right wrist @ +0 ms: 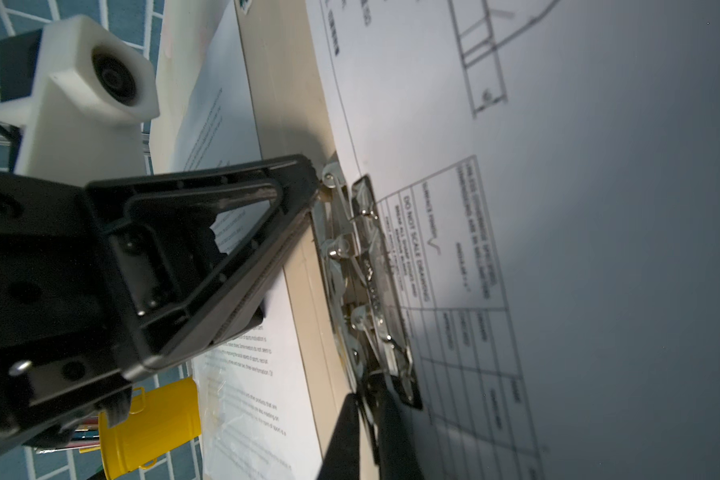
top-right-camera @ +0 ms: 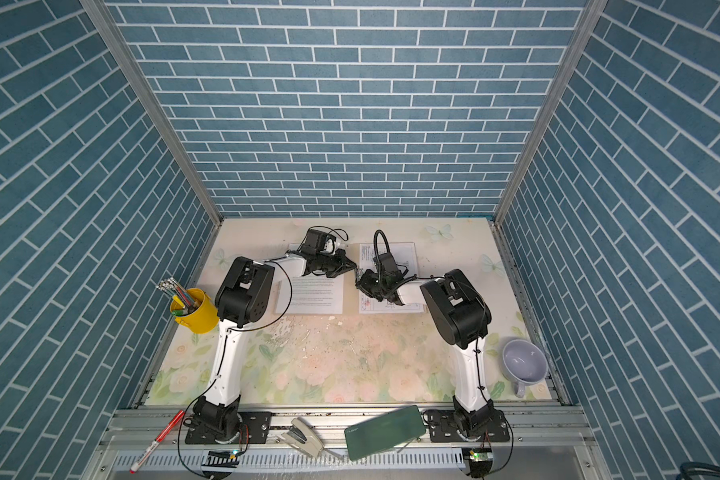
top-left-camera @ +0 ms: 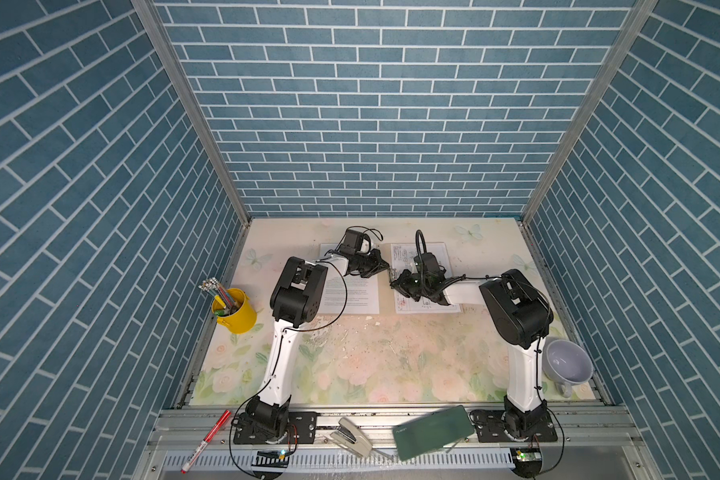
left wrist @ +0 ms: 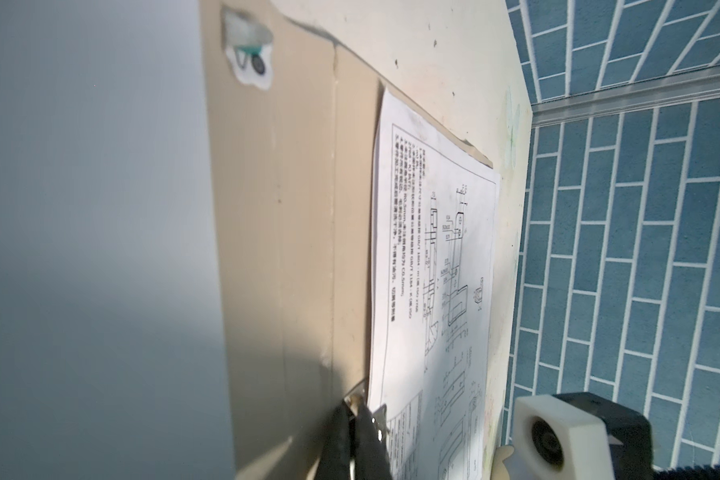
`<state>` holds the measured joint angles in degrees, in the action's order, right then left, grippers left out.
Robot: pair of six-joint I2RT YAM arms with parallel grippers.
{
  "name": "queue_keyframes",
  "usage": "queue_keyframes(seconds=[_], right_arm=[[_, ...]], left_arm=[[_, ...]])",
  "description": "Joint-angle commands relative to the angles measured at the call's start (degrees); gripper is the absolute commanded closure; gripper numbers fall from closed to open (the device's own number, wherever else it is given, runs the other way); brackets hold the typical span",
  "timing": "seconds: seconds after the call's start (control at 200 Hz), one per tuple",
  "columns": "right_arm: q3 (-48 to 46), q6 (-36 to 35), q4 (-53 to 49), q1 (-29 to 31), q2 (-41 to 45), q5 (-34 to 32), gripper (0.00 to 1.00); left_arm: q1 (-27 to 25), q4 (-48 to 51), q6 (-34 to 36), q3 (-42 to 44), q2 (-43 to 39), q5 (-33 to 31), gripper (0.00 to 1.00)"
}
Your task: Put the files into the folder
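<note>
**A:** Where do the papers lie from the two pincers?

**B:** The folder (left wrist: 300, 249) lies open and flat beneath both. The drawing sheet (right wrist: 599, 208) is on the half under the right pincer (right wrist: 368, 415). The text sheet (right wrist: 246, 374) is on the half under the left pincer (right wrist: 314, 187). I cannot pick out a third sheet. The metal clip (right wrist: 358, 270) runs along the spine, between the two tips.

**A:** And the jaws?

**B:** The left pincer is closed tight, with nothing in it that I can make out. Its tip touches the end of the clip farther from the right pincer. The right pincer's jaws are nearly together at the other end. I cannot tell whether they nip the clip.

**A:** How will it all handle?

**B:** I judge the paper light, limp, slick sheet on sheet, and quick to crease. Flat on the card it offers no lip, so take a free outer edge away from the clip, or slide it. The clip looks small, hard and springy, and its lever tab is the place to hold. The card cover is stiffer and hinges at the spine, so lift it by the outer edge.
</note>
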<state>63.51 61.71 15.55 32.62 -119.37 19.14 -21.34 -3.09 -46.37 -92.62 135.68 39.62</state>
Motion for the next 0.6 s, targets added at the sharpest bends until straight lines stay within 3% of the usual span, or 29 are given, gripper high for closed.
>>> queue_keyframes(seconds=[0.0,0.245,0.595], right_arm=[[-3.35,3.74,-28.87,-1.87,-11.86,-12.81,0.9],[-2.11,5.49,-32.64,-1.73,-13.0,-13.33,0.85],[2.64,6.9,-33.25,-0.89,-8.19,-11.47,0.82]], left_arm=[[0.18,1.74,-0.07,2.11,-0.05,-0.06,0.94],[0.24,1.02,-1.56,2.93,-0.41,-0.63,0.94],[0.13,-0.78,-2.22,3.03,-0.58,0.64,0.94]])
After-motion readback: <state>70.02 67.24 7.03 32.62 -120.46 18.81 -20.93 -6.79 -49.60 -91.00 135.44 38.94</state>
